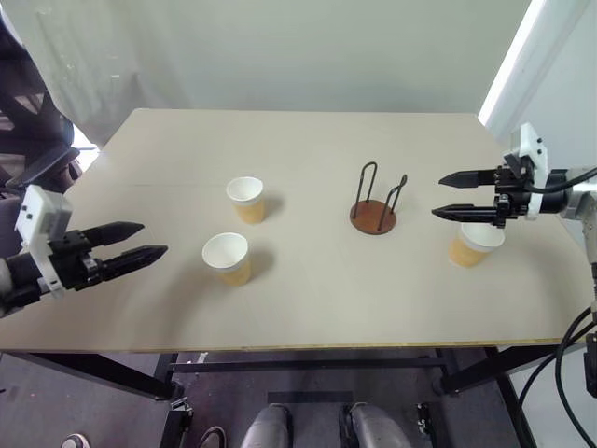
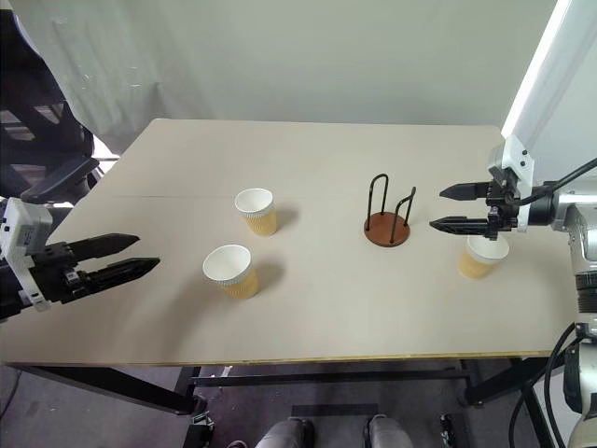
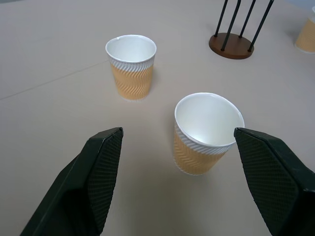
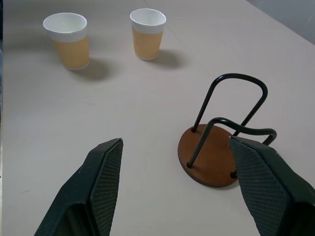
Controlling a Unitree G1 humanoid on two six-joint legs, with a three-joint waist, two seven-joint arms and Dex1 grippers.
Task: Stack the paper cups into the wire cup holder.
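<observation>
While the wire cup holder (image 1: pixel 374 206), a round rust-brown disc with thin black wire loops standing upright on it, sits empty right of centre in the head views, we find all three tapered paper cups, tan-yellow outside and white within, upright on the pale beige surface (image 1: pixel 308 299) and apart from it. One cup (image 1: pixel 247 199) stands left of the holder, a little above mid-frame; a second cup (image 1: pixel 228 258) stands just below it and slightly further left, the two near each other but not touching. The third cup (image 1: pixel 475 244) stands at the right of the frame, well clear of the holder's base.

Our right pincer (image 1: pixel 451 195) hangs over that third cup, its two black fingers spread apart and pointing toward the holder, with nothing between them; in the right wrist view the holder (image 4: pixel 216 153) shows in the gap between those fingers (image 4: pixel 101 189).

Our left pincer (image 1: pixel 140 242) is at the left edge of the frame, just left of the lower cup and level with it, fingers likewise apart and holding nothing. Seen from the left wrist, that nearer cup (image 3: pixel 207 132) lies ahead between the two spread fingers (image 3: pixel 98 182), untouched, with the other cup (image 3: pixel 131 66) beyond it.
</observation>
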